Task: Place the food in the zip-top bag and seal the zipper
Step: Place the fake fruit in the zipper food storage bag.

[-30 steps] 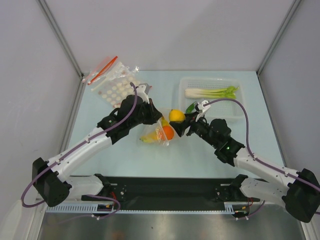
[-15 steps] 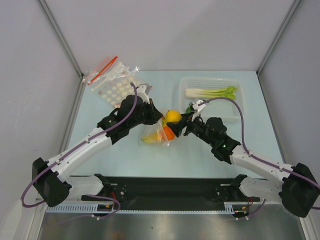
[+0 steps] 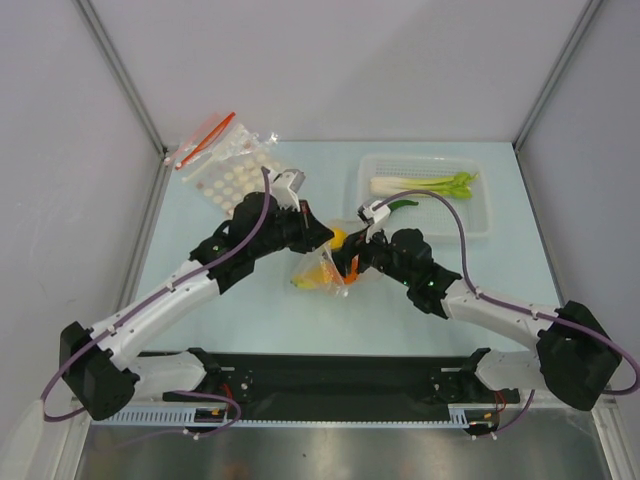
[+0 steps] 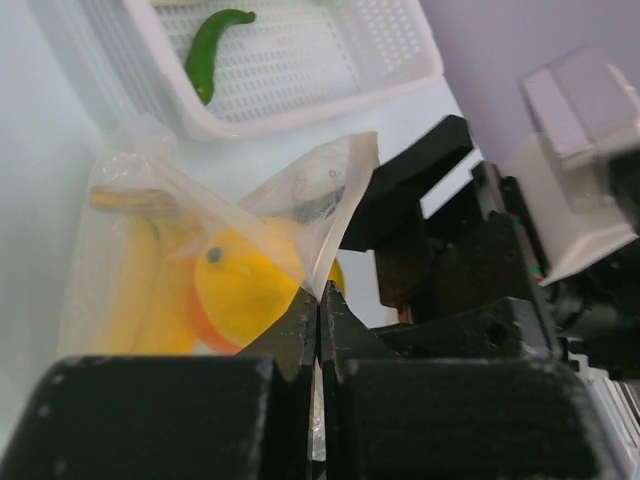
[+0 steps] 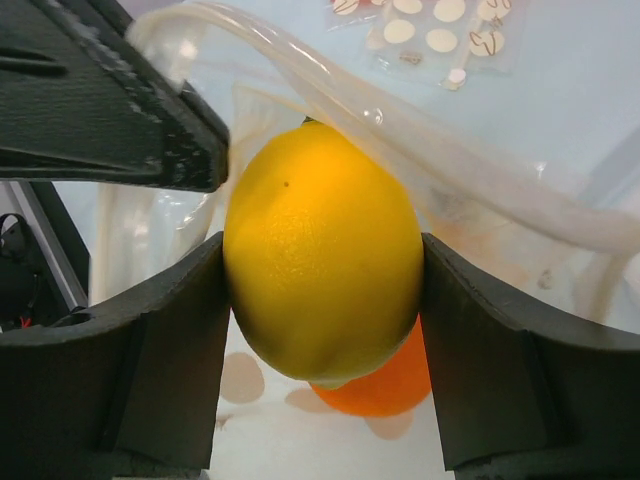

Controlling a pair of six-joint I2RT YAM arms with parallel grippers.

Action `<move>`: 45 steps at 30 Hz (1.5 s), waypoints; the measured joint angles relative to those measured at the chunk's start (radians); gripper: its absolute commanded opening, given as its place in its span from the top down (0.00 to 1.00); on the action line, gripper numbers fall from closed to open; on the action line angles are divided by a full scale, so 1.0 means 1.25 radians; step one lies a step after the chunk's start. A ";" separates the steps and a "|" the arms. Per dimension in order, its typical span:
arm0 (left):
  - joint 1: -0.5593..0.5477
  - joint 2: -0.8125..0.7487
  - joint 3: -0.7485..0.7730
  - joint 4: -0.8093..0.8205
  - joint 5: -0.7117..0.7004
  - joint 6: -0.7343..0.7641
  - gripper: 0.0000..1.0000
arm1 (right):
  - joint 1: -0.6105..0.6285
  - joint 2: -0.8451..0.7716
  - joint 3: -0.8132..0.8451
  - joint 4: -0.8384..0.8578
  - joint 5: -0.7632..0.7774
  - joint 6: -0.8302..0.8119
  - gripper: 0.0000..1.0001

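At mid-table, between the two arms, the zip-top bag lies with its mouth raised. Left gripper: fingers pressed together, pinching one edge of the mouth film and holding it up. Right gripper: fingers clamped on two sides of the yellow lemon, which sits at the bag's mouth with the pale zipper strip arching just over it (the left wrist view shows the lemon through the film). Orange: directly beneath the lemon, inside the bag. Banana: inside the bag, beside the orange. White mesh basket, far right: contains the leek and the dark green vegetable. Heap of spare dotted bags: far left corner, right beside the left gripper.
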 measured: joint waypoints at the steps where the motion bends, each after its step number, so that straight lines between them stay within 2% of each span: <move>1: 0.000 -0.007 -0.004 0.008 0.010 0.000 1.00 | 0.000 0.002 0.001 0.002 -0.003 0.000 0.63; 7: 0.000 -0.039 -0.023 0.053 0.055 -0.007 1.00 | 0.000 0.028 0.005 0.025 -0.027 0.010 0.59; 12: 0.007 -0.032 -0.029 0.064 0.082 -0.020 1.00 | 0.001 0.067 0.007 0.053 -0.050 0.024 0.34; 13: 0.008 -0.028 -0.029 0.064 0.086 -0.022 1.00 | 0.001 0.074 0.009 0.054 -0.053 0.027 0.15; 14: 0.010 -0.025 -0.029 0.064 0.089 -0.023 1.00 | 0.000 0.081 0.012 0.056 -0.055 0.032 0.08; 16: 0.012 -0.023 -0.029 0.064 0.094 -0.023 1.00 | 0.000 0.086 0.013 0.054 -0.054 0.035 0.02; 26: 0.051 -0.023 -0.029 0.034 0.054 -0.045 1.00 | 0.000 0.031 0.013 0.049 -0.032 0.036 0.05; 31: 0.067 -0.022 -0.029 0.013 0.032 -0.050 1.00 | 0.000 -0.003 0.013 0.049 -0.023 0.034 0.22; 36: 0.067 -0.023 -0.029 -0.004 -0.005 -0.049 1.00 | 0.001 -0.020 0.009 0.045 -0.005 0.032 0.25; 37: 0.067 -0.023 -0.029 -0.006 -0.016 -0.049 1.00 | 0.001 -0.029 0.007 0.039 0.002 0.031 0.30; 40: 0.067 -0.030 -0.029 -0.020 -0.062 -0.049 0.99 | -0.001 -0.062 0.007 0.013 0.045 0.028 0.39; 43: 0.067 -0.041 -0.029 -0.031 -0.111 -0.049 1.00 | -0.034 -0.086 0.033 -0.056 0.080 0.046 0.38; 45: 0.067 -0.049 -0.029 -0.041 -0.134 -0.049 1.00 | -0.098 -0.089 0.058 -0.094 0.085 0.071 0.37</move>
